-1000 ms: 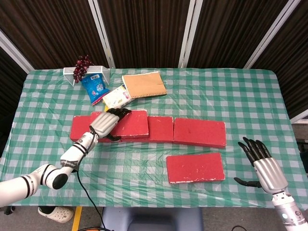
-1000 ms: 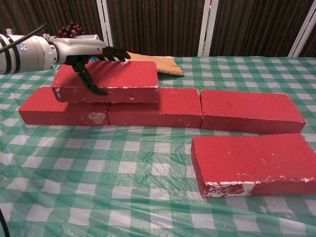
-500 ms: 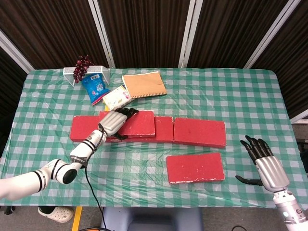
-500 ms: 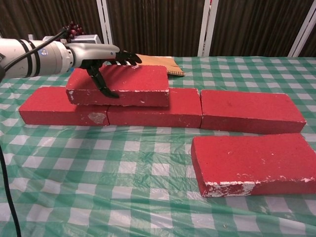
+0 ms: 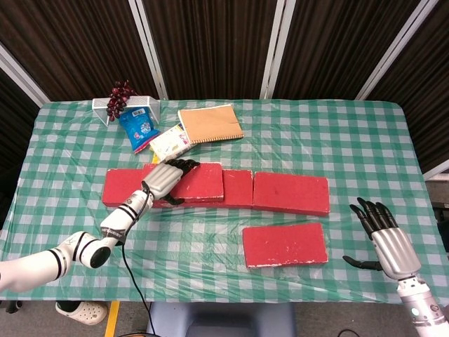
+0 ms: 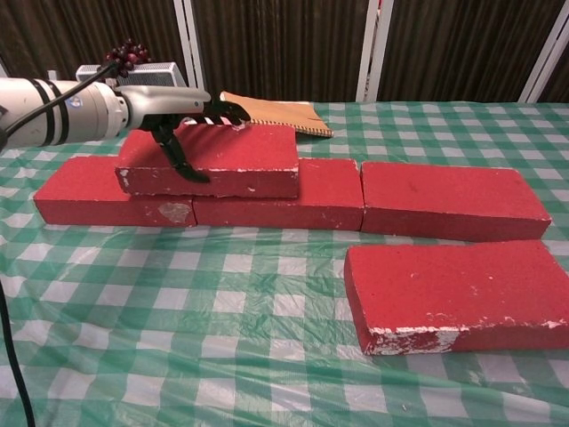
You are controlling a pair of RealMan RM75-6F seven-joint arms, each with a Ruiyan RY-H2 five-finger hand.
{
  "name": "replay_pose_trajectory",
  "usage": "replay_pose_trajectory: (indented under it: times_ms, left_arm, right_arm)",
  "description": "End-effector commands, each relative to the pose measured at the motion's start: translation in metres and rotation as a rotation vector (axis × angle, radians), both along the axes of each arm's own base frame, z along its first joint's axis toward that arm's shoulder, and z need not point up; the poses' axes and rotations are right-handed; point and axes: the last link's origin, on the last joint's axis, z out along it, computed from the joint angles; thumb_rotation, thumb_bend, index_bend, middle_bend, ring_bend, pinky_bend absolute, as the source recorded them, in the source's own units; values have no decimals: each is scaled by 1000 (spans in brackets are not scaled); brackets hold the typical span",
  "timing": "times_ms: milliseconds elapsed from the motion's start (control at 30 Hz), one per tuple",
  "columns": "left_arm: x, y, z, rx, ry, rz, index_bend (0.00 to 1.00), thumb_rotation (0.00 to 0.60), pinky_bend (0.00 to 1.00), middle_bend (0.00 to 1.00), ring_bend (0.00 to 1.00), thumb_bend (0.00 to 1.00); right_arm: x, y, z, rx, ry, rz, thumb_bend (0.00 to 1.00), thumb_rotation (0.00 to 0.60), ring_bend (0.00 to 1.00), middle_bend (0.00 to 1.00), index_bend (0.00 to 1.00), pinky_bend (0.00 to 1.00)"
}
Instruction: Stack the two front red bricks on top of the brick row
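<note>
Your left hand (image 5: 163, 181) grips the top brick (image 6: 209, 160), fingers over its far edge and thumb down its near face, and the brick lies flat on the row (image 6: 293, 197), straddling the seam between the left and middle bricks. Its left end sits inboard of the row's left end, and its right end stops short of the middle brick's right end, so the right brick's whole top is bare. The front brick (image 5: 285, 244) lies flat on the counter (image 5: 210, 239) near its front edge, just ahead of the row's right brick and apart from it by a strip of checked cloth. Your right hand (image 5: 384, 237) hovers over the counter's right front corner, fingers spread and holding nothing, well right of the front brick, with open cloth between them. The room in front of the row's left half is open cloth too. At the far left a white tray (image 5: 142, 107) stands with grapes (image 5: 119, 98) at its near end; you cannot tell whether they rest in it or on its rim. Behind the row lie a blue packet (image 5: 138, 129), a small card box (image 5: 170, 141) and a brown notebook (image 5: 210, 123); the box sits just behind your left hand's fingertips, close to the top brick's far edge.
</note>
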Motion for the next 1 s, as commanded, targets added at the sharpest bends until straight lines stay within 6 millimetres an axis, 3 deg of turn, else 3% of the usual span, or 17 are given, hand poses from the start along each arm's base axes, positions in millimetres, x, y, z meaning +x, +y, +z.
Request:
replay_pose_trajectory:
  times_ms: [33,233,467,767,1000]
  left_arm:
    - [-2,0,-1,-5,4,1,0,600,387,449,397,289]
    - [-5,2,-3,-10,3,8,0,600,267,418,332,289]
    - [-7,3,-3,-16,-6,13,0,600,158,267,164,288]
    - [-11,4,-2,-18,-10,14,0,600,121,71,7,283]
    - [-12,4,0,-23,-17,9,0,600,108,38,0,282]
  right_arm:
    - [0,0,0,2,2,1,189,533,0,0,0,0]
    - [0,0,-1,1,5,-3,189,533,0,0,0,0]
    - [0,-1,-2,3,10,-7,189,532,0,0,0,0]
    - [0,0,-3,7,17,-10,190,533,0,0,0,0]
    - [0,-1,-4,8,21,-16,189,533,0,0,0,0]
